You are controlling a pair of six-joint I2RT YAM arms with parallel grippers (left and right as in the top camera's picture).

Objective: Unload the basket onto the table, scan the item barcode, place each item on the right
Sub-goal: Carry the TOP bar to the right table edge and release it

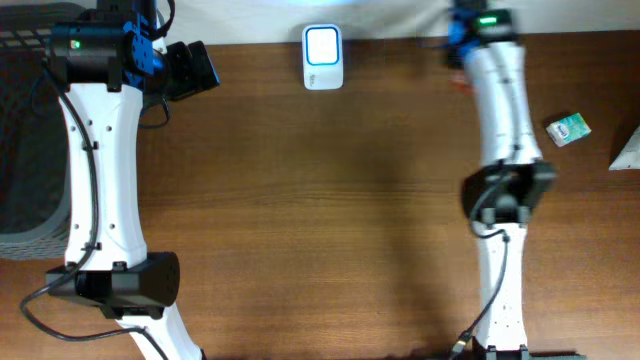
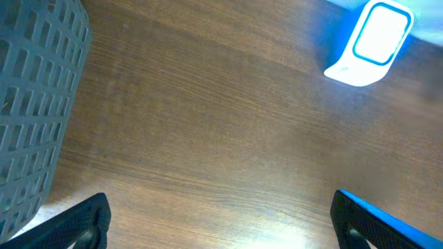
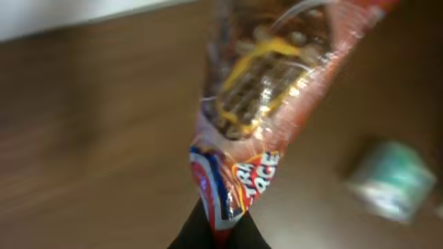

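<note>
My right wrist view is smeared: the bag (image 3: 277,90) runs off the top edge, its print is mostly unreadable, and I cannot make out a barcode. The teal pack (image 3: 391,181) beside it is a blur. Overhead, the right arm (image 1: 500,100) is cut by the top edge, and a white thing (image 1: 628,152) is clipped at the right. Only the left gripper (image 2: 221,228) tips show.

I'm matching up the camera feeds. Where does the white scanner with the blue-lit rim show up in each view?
Overhead: the scanner stands at top centre, by the table's far edge.
Left wrist: it is in the upper right corner.
Right wrist: not in it; the snack bag runs down the middle of the frame.
Shared landmark: the brown wooden tabletop shows in all three views.
</note>
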